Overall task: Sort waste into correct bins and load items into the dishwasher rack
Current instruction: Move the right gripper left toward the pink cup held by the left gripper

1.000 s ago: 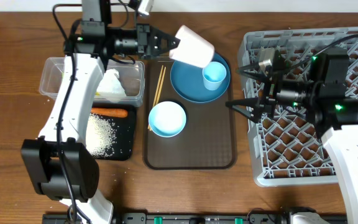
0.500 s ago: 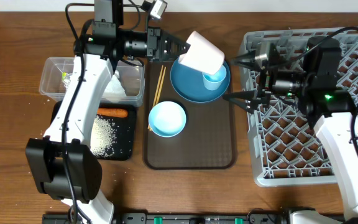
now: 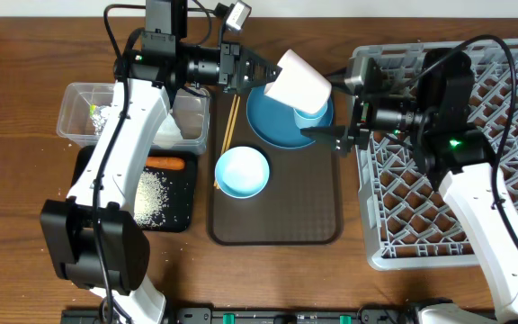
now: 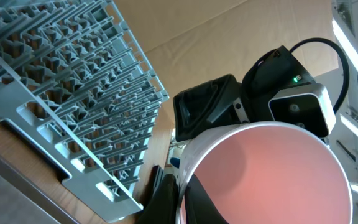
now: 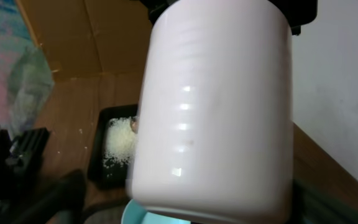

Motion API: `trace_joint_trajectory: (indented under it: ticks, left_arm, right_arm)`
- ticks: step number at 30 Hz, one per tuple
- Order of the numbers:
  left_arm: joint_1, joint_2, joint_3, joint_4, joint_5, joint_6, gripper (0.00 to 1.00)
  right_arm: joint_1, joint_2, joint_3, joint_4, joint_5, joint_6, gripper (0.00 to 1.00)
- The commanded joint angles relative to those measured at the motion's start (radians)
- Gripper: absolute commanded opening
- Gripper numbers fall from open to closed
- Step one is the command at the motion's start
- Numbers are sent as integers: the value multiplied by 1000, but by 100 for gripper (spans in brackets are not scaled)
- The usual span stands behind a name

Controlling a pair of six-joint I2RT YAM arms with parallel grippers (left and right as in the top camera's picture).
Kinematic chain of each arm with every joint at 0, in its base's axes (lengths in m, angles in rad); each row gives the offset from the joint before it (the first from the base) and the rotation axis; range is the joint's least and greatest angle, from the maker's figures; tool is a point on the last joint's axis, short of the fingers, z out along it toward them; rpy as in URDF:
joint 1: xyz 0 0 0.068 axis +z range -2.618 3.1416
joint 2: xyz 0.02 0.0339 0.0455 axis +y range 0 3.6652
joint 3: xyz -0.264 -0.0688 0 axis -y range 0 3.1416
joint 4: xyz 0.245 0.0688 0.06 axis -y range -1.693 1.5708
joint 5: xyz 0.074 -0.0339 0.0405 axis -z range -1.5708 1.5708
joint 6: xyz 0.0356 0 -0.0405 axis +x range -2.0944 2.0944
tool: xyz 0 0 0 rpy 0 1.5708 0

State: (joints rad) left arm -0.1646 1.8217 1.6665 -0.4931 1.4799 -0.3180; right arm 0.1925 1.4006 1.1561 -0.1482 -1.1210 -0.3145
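Rice (image 3: 148, 191) and carrot (image 3: 160, 164) lie in the black tray (image 3: 183, 203) at 8 o'clock, and tissue (image 3: 171, 128) and packet (image 3: 94, 112) in the tub (image 3: 70, 90) at 10, so the waste looks sorted. Bowl (image 3: 241, 171), chopsticks (image 3: 232, 121), plate (image 3: 272, 121) and blue cup (image 3: 311, 115) wait on the brown tray (image 3: 286, 207) at centre, and the rack (image 3: 439, 216) at 3 shows nothing loaded. At 12 the left gripper (image 3: 261, 76) has its jaws clamped on the pink cup (image 3: 299, 81) in the air, and the right gripper (image 3: 331, 106) has its jaws wide beside it.

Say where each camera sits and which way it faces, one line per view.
Overhead: above the table, looking down; left arm and right arm show.
Left wrist: faces the dishwasher rack past the pink cup's mouth; own fingers below.
Right wrist: faces the cup's side, black tray behind.
All three share the cup.
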Motion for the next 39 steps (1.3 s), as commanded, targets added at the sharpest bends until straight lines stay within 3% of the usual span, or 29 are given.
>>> trace_joint_trajectory:
  ticks: [1,6,11,29,39]
  left_arm:
    - [1,8,6,2,23,-5,6]
    - [1,8,6,2,23,-5,6]
    - [1,8,6,2,23,-5,7]
    - [-15,8,6,2,24,-5,6]
    - [-18,8,6,2,23,-4,6]
  right_arm:
    - [11,9,13,16,3,31,77]
    - [12,10,13,54,3,61,75]
    - [12,10,13,71,4,75,87]
    - [13,14,13,89,18,75,91]
    - [23,43,13,137,18,102,75]
